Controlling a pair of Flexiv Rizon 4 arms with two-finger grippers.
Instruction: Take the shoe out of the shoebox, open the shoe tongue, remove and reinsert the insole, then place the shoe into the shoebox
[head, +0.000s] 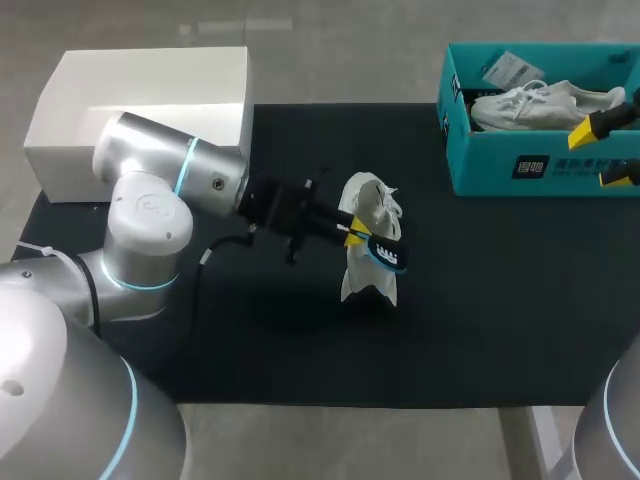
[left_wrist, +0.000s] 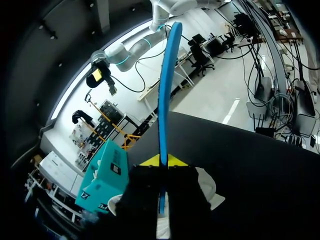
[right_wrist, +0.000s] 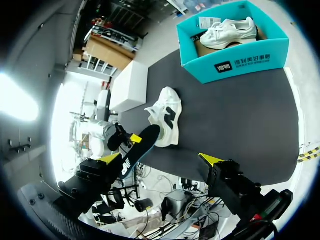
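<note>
A white shoe (head: 368, 200) stands tilted on the black mat (head: 480, 300) near the middle. My left gripper (head: 357, 236) is right beside it, shut on a blue-and-black insole (head: 388, 255) held outside the shoe. In the left wrist view the insole (left_wrist: 167, 90) runs edge-on out from between the yellow tips (left_wrist: 161, 161), with the shoe (left_wrist: 207, 187) under them. The teal shoebox (head: 500, 165) at the back right holds a second white shoe (head: 545, 103). My right gripper (head: 612, 150) hangs open beside the box, empty. From the right wrist I see the shoe (right_wrist: 167, 117), the insole (right_wrist: 137, 152) and the box (right_wrist: 235, 62) ahead of its fingers.
A white open box (head: 150, 100) stands at the back left, behind my left arm. The black mat covers most of the table, with bare mat in front of the shoe and between shoe and shoebox.
</note>
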